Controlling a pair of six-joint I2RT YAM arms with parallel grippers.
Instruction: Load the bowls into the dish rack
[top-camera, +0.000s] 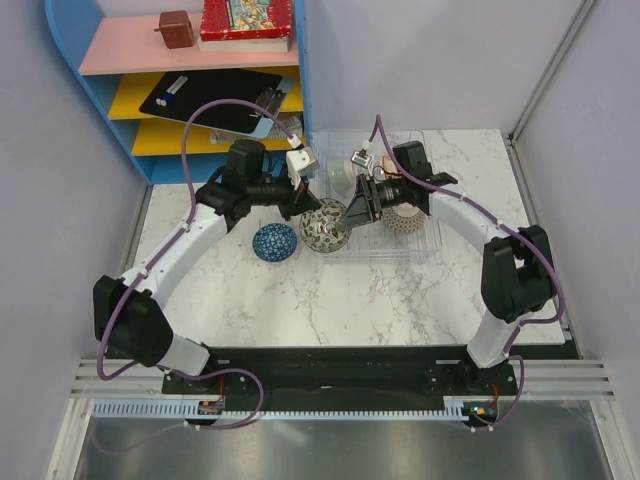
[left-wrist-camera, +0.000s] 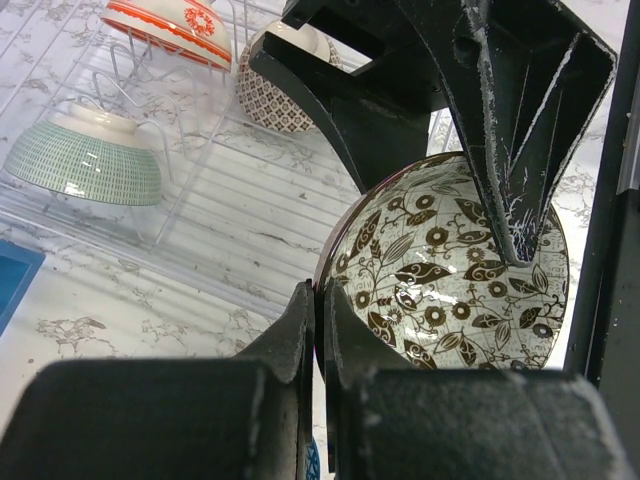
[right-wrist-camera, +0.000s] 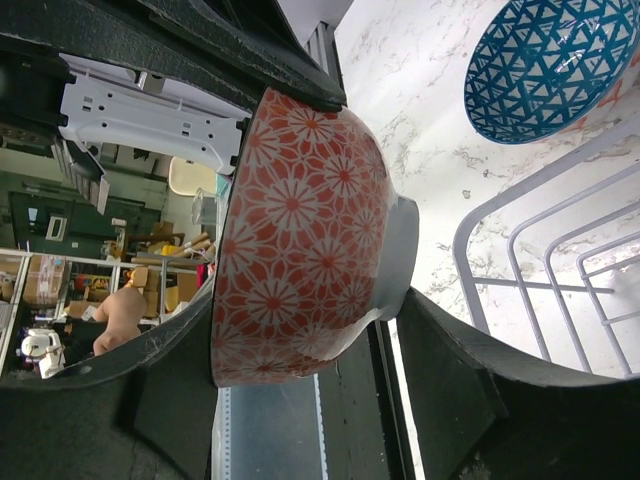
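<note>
Orange-red bowl — your left gripper pinches its rim, right gripper clamps it too | step: apparently handover by dish rack | next: free left, slot bowl.

Held bowl is seen as glazed ceramic: inside glossy w/ small glints, outside smooth w/ softer sheen in right wrist view, foot ring left plain white. Blue bowl is glazed & shiny too. Green bowl is given a satin glaze. Dish rack is made of clear glossy plastic; its wire insert is coated white, smooth. Left gripper & right gripper are moulded in black matt plastic, grainy, scuffed whitish at edges. Table is finished marble-look, smooth, slight sheen
</note>
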